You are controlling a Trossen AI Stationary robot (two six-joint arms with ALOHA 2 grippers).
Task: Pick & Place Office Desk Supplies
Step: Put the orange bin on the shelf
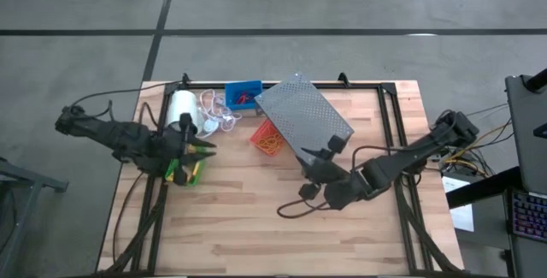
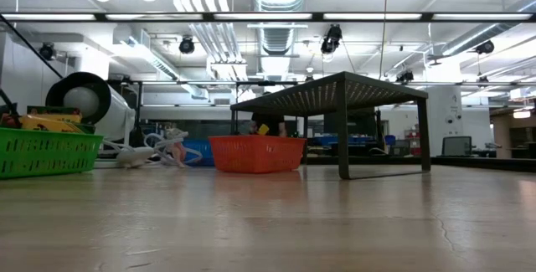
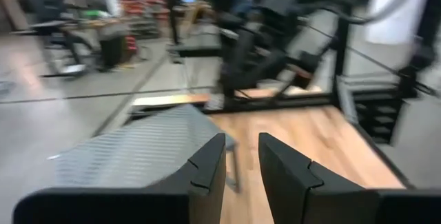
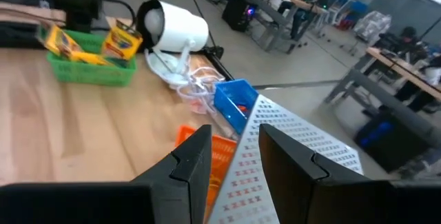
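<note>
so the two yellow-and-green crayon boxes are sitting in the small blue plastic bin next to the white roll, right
Not quite. The two yellow-and-green crayon boxes sit in the small green plastic bin, not the small blue plastic bin. The right wrist view shows it plainly: the green bin holds both boxes beside the white roll, while the blue bin lies farther along, by the grey perforated metal rack.
</note>
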